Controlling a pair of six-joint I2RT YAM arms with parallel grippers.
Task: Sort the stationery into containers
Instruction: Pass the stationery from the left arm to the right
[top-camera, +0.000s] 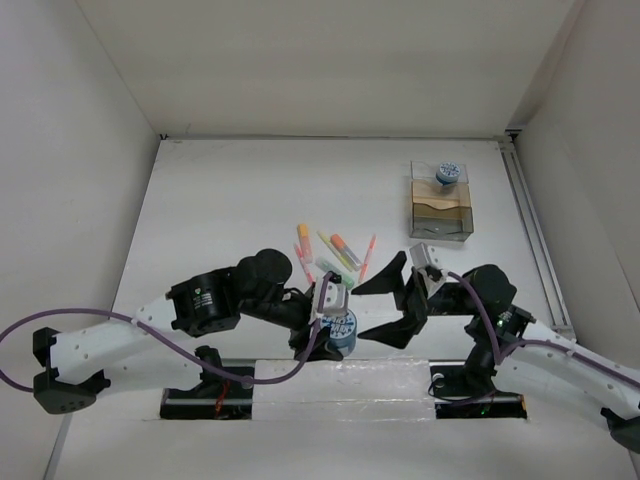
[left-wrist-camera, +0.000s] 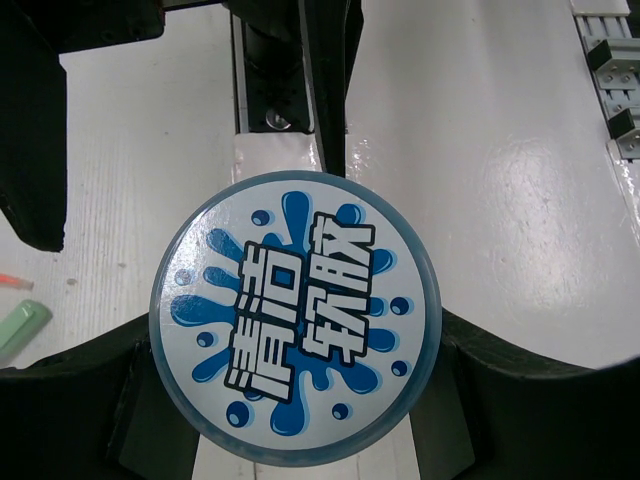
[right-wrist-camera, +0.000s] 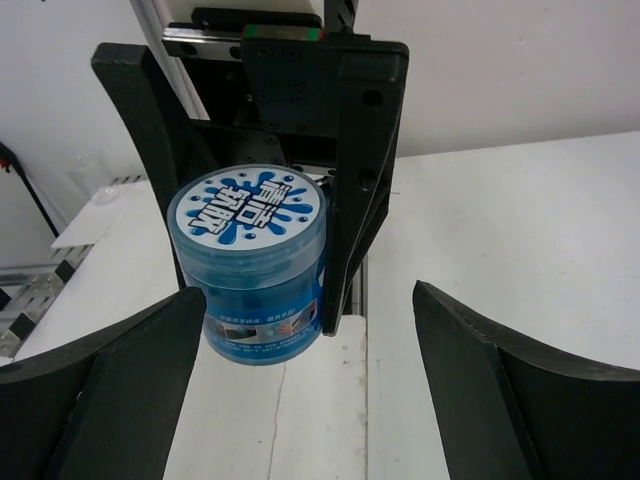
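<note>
My left gripper (top-camera: 337, 318) is shut on a round blue-and-white tub (top-camera: 339, 331), held near the table's front edge. The tub's lid (left-wrist-camera: 295, 315) fills the left wrist view, with a black finger on each side. In the right wrist view the tub (right-wrist-camera: 256, 262) hangs between the left gripper's fingers (right-wrist-camera: 362, 180). My right gripper (top-camera: 366, 311) is open and empty, just right of the tub and facing it. Several pens and markers (top-camera: 335, 250) lie in a cluster mid-table. The clear organizer box (top-camera: 441, 212) stands at the back right, with a second tub (top-camera: 447, 173) in its rear compartment.
White walls enclose the table on the left, back and right. A metal rail (top-camera: 530, 215) runs along the right edge. A green marker (left-wrist-camera: 20, 327) and an orange pen tip (left-wrist-camera: 12, 282) show at the left of the left wrist view.
</note>
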